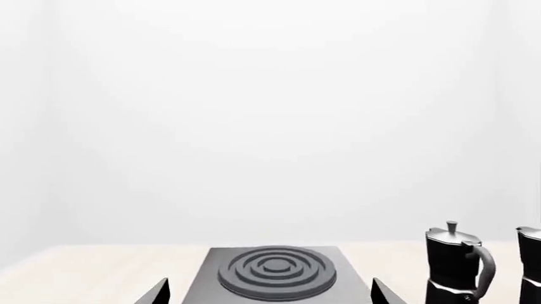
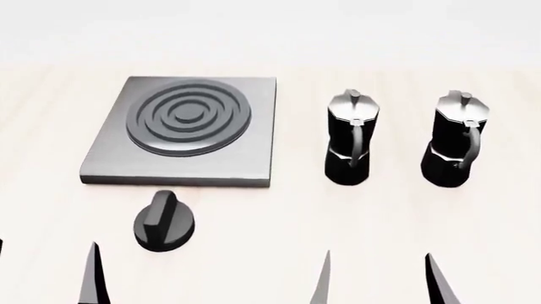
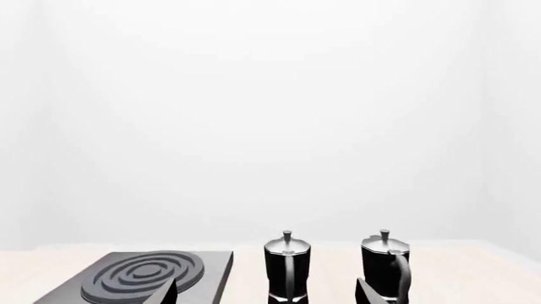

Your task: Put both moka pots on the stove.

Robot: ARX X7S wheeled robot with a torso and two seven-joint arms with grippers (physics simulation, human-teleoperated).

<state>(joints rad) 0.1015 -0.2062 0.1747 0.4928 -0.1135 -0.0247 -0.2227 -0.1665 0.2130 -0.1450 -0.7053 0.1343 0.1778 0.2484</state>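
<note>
Two black moka pots stand upright side by side on the pale table, to the right of the stove (image 2: 253,152): the left pot (image 2: 349,139) and the right pot (image 2: 457,140). The stove's ring burner carries nothing. My right gripper (image 2: 381,280) is open at the near edge, short of both pots and touching neither. The right wrist view shows the left pot (image 3: 287,266) ahead between its fingers and the right pot (image 3: 384,263) by one fingertip. My left gripper (image 2: 47,266) is open, short of the stove (image 1: 211,278), with one pot (image 1: 454,266) off to the side.
A low black round dial knob (image 2: 164,221) lies on the table just in front of the stove, between it and my left gripper. The pale wooden table (image 2: 406,215) runs back to a white wall.
</note>
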